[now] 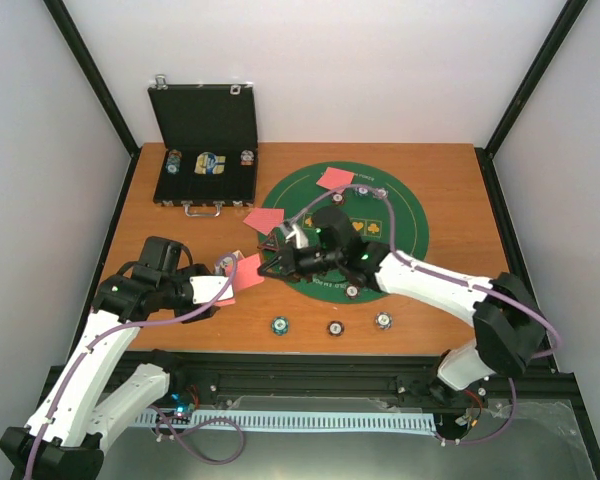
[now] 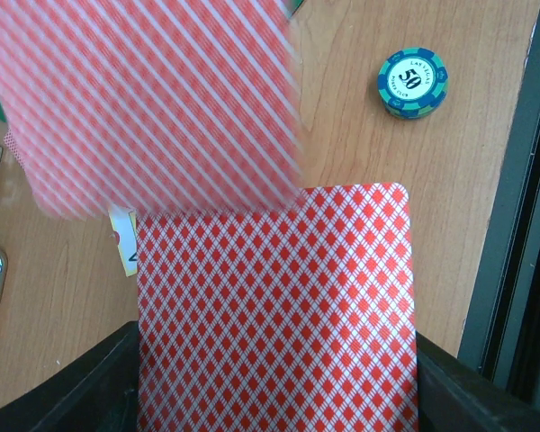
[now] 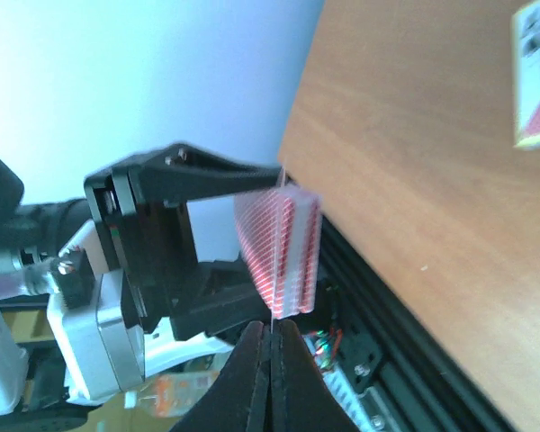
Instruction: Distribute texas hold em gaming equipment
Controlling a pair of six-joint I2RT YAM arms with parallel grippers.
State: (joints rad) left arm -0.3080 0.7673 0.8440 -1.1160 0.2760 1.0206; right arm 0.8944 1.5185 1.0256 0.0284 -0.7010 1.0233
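Observation:
My left gripper [image 1: 234, 284] grips a deck of red-backed playing cards [image 2: 274, 315], held over the wood near the table's front left. My right gripper [image 1: 272, 265] reaches in from the right and its jaws [image 3: 272, 331] are shut on the thin edge of one card. That card [image 2: 153, 99] shows blurred over the deck's far end in the left wrist view. The deck [image 3: 279, 252] stands edge-on in front of the right fingers. Two red-backed cards [image 1: 335, 178] [image 1: 264, 220] lie at the green mat's [image 1: 400, 215] far and left edges. Three striped chips [image 1: 278, 325] [image 1: 335, 327] [image 1: 383, 320] sit in a row near the front.
A black hinged case [image 1: 205, 150] stands open at the back left with chips inside. A face-up card [image 2: 121, 238] lies on the wood below the deck. The blue chip [image 2: 412, 83] sits close to the black front rail [image 2: 522, 225].

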